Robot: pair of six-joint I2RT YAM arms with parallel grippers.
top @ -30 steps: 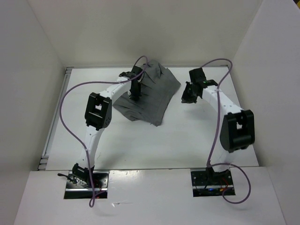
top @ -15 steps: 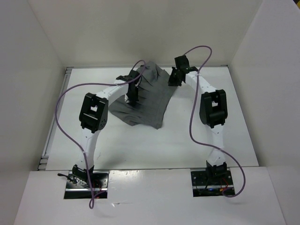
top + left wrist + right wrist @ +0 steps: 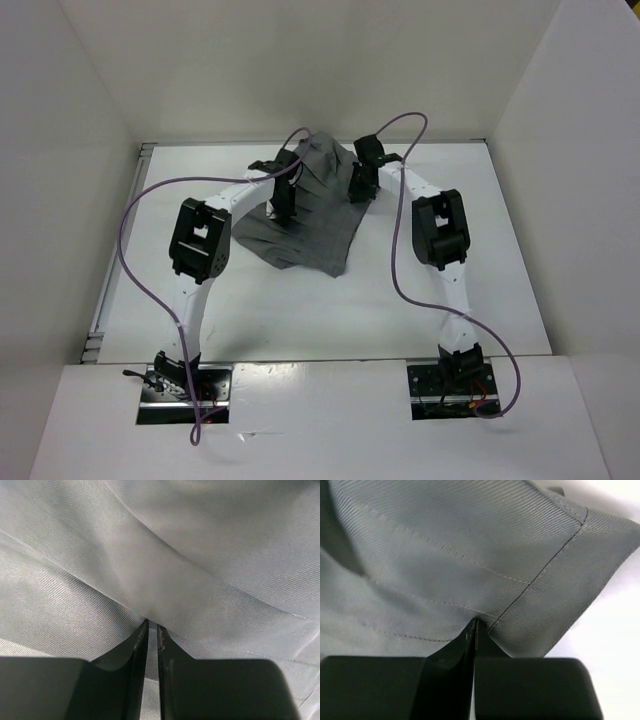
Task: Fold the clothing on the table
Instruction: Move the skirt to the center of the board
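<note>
Past the near half of the table (image 3: 330, 310), the clothing (image 3: 315, 235) lies bunched on the far half. The left gripper (image 3: 283, 208) pinches a fabric fold between nearly closed jaws; the right gripper (image 3: 360, 187), jaws pressed together, only touches the cloth near its stitched edge

The soft dark-grey pleated fabric garment (image 3: 318, 228) lies on the flat white matte tabletop (image 3: 300, 310), toward twelve o'clock of its middle. The left gripper (image 3: 283, 208) meets the garment's ten o'clock part, and the right gripper (image 3: 358, 190) its two o'clock edge. The left arm's base (image 3: 183, 382) stands at seven o'clock of the tabletop, and the right arm's base (image 3: 452, 385) at five.
</note>
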